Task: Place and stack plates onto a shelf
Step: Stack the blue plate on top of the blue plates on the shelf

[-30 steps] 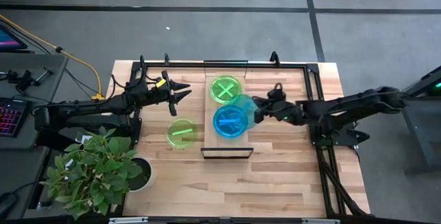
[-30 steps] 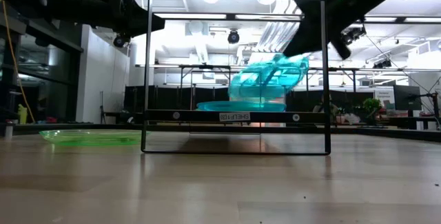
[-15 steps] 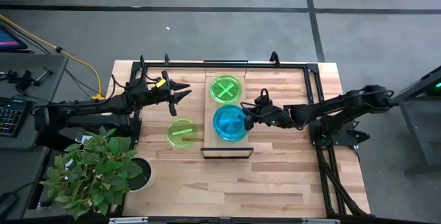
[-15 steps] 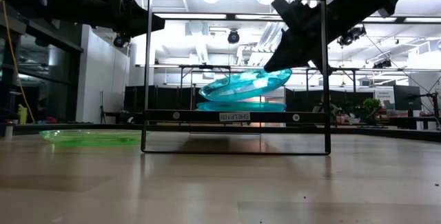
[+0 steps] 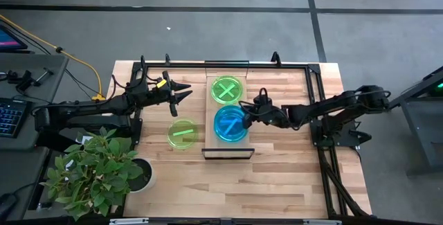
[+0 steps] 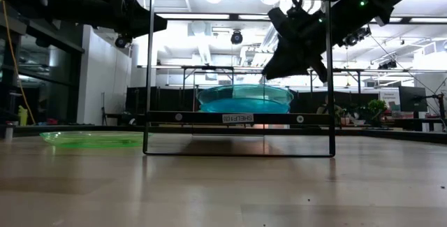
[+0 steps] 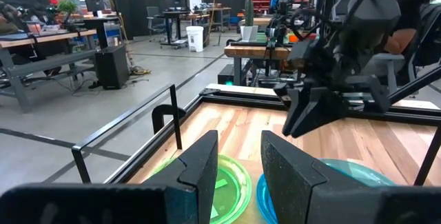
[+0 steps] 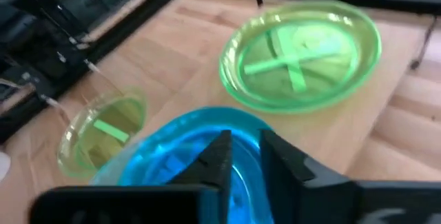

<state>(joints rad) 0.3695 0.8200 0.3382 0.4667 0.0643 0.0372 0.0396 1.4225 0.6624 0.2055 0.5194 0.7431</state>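
Two arms are over the table, and I go from left to right. The left gripper (image 5: 185,91) hovers above the bare wood (image 5: 277,176), beside the shelf's left edge; in the left wrist view its fingers (image 7: 200,165) stand a little apart and hold nothing. Just below it in the high view, one yellow-green plate (image 5: 182,133) lies flat on the table, close to the shelf (image 5: 226,149) but not on it. On the shelf, at the far end, a green stack (image 5: 227,90) shows a crossed pair of stripes. At the near end lies a blue stack (image 5: 231,123); in the low view these blue plates (image 6: 244,98) sit level, one in the other. The right gripper (image 5: 247,109) is at the right rim of the blue stack, above it in the low view. In the right wrist view its fingers (image 8: 219,156) are only slightly apart, over the blue plate, with nothing between them
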